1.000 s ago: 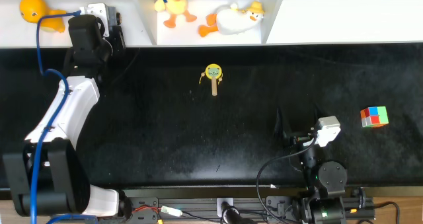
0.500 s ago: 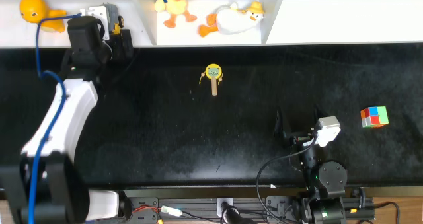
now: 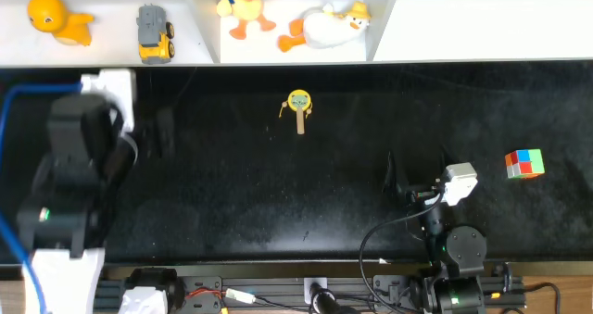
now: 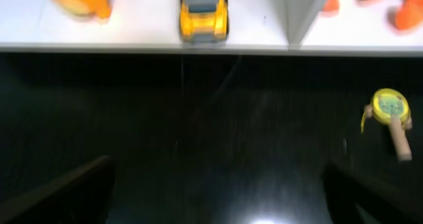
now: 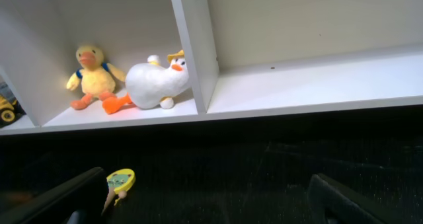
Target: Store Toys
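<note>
The toy truck (image 3: pixel 152 32) stands in the left compartment of the white shelf (image 3: pixel 482 18), grey cab and yellow body, just beside an orange duck (image 3: pixel 54 16) but apart from it. In the middle compartment sit a yellow plush duck (image 3: pixel 245 6) and a white plush goose (image 3: pixel 326 27), the goose lying on its side against the divider. The right compartment holds nothing that can be seen.

On the black table (image 3: pixel 278 203), near the shelf's front edge, lies a small yellow rattle (image 3: pixel 299 104) with a wooden handle (its round head points toward the shelf). A multicoloured cube (image 3: pixel 524 163) rests far off at the right side of the table.

The left gripper (image 4: pixel 217 166) hangs over the left part of the table, short of the shelf and facing the truck, its fingers spread wide and grasping nothing. The right gripper (image 5: pixel 206 178) hovers well above the table near its base, well apart from the rattle and the cube, its fingers likewise spread and empty.
</note>
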Robot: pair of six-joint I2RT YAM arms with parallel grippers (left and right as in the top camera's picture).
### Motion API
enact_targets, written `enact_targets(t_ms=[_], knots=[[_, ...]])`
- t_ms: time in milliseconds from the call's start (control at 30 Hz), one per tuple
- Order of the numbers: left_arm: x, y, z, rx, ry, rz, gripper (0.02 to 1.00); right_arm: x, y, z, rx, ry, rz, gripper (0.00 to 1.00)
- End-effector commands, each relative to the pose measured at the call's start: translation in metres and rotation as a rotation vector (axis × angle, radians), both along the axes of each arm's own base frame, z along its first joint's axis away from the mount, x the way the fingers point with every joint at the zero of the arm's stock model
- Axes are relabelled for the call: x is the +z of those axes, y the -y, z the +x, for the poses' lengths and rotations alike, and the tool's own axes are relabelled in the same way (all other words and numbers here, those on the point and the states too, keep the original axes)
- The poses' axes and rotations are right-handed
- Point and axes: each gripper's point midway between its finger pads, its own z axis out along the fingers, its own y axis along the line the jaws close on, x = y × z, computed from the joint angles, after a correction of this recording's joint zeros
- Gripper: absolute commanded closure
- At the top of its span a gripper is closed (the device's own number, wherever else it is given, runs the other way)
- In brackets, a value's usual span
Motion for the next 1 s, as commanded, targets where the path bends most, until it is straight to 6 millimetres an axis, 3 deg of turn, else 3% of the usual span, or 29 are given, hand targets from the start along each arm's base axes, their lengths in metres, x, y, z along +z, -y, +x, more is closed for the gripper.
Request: enact_targets(t_ms=[33,200,567,667,767,1000], knots=[[0.001,0.0,-0.027,0.015,-0.031,-0.02,0.02,-0.003,-0.002,0.0,0.011,0.001,-0.005,0.007],[-0.013,-0.001,-0.044,0.016,-0.114,-0.016,0.02,-0.003,-0.002,0.0,0.011,0.001,-0.005,0.005],[-0.022,0.0,-0.051,0.013,-0.132,-0.018,0.02,-0.003,-0.002,0.0,0.012,0.001,-0.005,0.005],[-0.014,0.0,-0.053,0.017,-0.013,-0.051,0.02,-0.003,-0.002,0.0,0.011,0.001,-0.005,0.007],[-0.005,-0.014,-0.05,0.071,0.17,-0.048,0.02,-0.003,-0.002,0.0,0.012,0.001,-0.005,0.005],[-0.04,-0.034,-0.047,0.15,0.43,-0.023,0.023,-0.003,-0.002,0.0,0.011,0.001,-0.005,0.005]])
